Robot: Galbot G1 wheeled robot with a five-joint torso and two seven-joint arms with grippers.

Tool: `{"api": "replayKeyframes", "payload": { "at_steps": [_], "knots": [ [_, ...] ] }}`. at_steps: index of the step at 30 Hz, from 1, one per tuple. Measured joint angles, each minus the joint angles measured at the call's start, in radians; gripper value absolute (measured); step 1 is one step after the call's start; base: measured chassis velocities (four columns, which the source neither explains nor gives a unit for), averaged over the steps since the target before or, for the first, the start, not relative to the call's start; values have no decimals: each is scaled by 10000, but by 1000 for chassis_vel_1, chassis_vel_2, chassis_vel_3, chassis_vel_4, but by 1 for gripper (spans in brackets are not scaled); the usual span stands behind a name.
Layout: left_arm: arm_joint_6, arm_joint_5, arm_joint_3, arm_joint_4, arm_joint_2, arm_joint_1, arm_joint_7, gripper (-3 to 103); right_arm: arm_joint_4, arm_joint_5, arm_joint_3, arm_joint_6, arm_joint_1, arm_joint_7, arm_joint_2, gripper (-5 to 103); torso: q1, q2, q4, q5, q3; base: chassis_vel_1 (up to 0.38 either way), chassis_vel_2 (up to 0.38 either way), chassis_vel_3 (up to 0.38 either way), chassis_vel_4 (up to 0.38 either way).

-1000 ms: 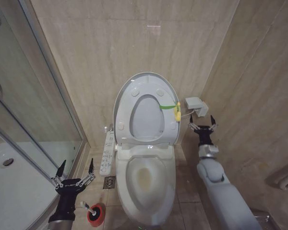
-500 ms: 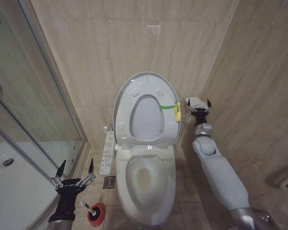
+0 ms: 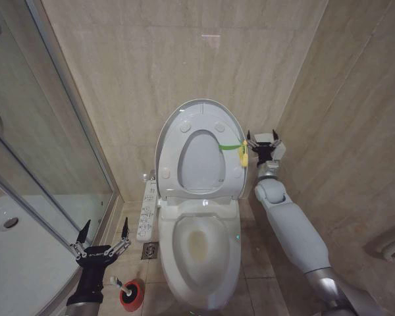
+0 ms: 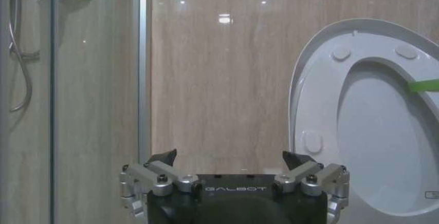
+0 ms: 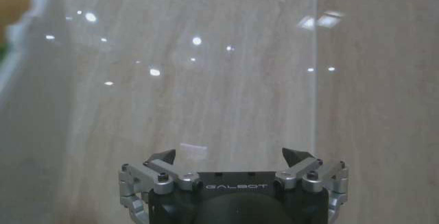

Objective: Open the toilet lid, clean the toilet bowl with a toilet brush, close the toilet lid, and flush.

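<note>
The toilet lid [image 3: 201,161] stands upright against the back wall, and the ring seat [image 3: 184,131] is raised in front of it. Below them the toilet bowl [image 3: 201,247] lies uncovered, with a yellowish stain at its bottom. The toilet brush [image 3: 120,284] rests in its red cup [image 3: 133,295] on the floor left of the bowl. My left gripper [image 3: 104,234] hangs open just above the cup. My right gripper [image 3: 263,139] is open beside the lid's right edge, close to a green strap with a yellow tag [image 3: 243,153]. From the left wrist, that gripper [image 4: 233,158] faces the wall beside the raised seat [image 4: 322,106].
A control panel [image 3: 147,207] juts out on the toilet's left, with a floor drain [image 3: 150,250] below it. The glass shower door [image 3: 46,145] and white shower tray [image 3: 13,243] close off the left. Tiled walls stand behind and to the right.
My right arm has risen and swung left, from low beside the white wall box to the lid's right edge. The left arm has not moved.
</note>
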Motion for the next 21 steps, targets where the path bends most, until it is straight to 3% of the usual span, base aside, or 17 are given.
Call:
{"api": "replayKeyframes", "payload": {
  "at_steps": [12, 21],
  "knots": [
    [0, 0, 0, 0, 0, 0, 0, 100, 1570, 1179, -894, -653, -410, 348, -836, 100, 0, 0, -5, 2, 0, 0, 0, 0, 0],
    [0, 0, 1, 0, 0, 0, 0, 100, 2923, 1377, -1024, -668, -1583, 368, -1339, 100, -1, 1, 0, 2, -1, 0, 0, 0, 0]
  ]
}}
